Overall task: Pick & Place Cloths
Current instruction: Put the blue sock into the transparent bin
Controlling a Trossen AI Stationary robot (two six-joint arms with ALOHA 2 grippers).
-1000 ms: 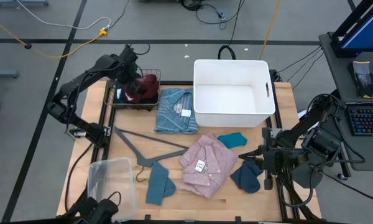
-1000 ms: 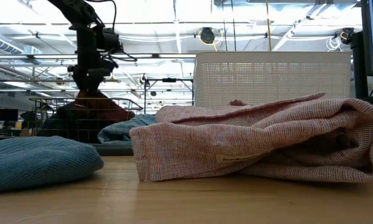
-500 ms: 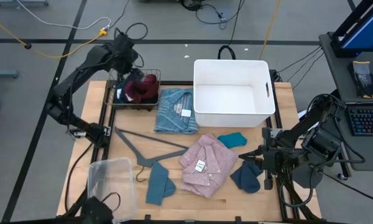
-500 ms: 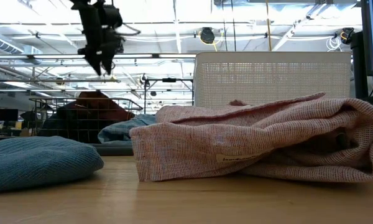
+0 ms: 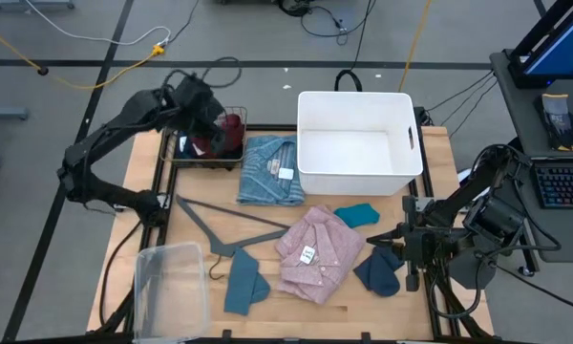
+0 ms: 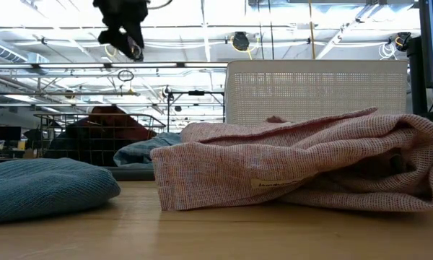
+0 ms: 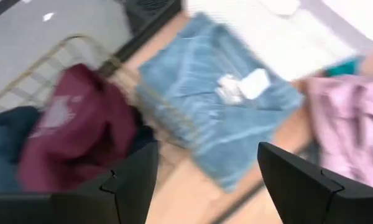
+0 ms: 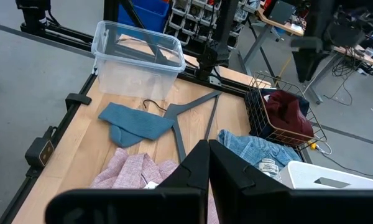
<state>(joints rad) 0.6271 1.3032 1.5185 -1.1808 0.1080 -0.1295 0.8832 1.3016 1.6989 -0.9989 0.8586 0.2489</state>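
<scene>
Your left gripper (image 5: 208,107) hangs above the wire basket (image 5: 184,153) at the table's back left, fingers spread wide, nothing in them. Right under it, the maroon cloth (image 5: 229,130) sits in the basket on top of a dark navy piece (image 7: 9,127); gripper and cloth are apart, the low view shows clear air between them. Just beside the basket on its right, the light blue striped shirt (image 5: 270,170) lies flat with its tag up, touching the white bin (image 5: 358,141). In front of those you have the grey hanger (image 5: 219,247) and the clear tub (image 5: 169,285). Slate-blue piece (image 5: 243,283) lies at the front edge, pink shirt (image 5: 315,252) just right of it, small teal piece (image 5: 355,214) between pink shirt and bin. A dark blue cloth (image 5: 380,271) lies just beside your right gripper (image 5: 408,260), which is closed tight, empty, parked at the table's right edge.
</scene>
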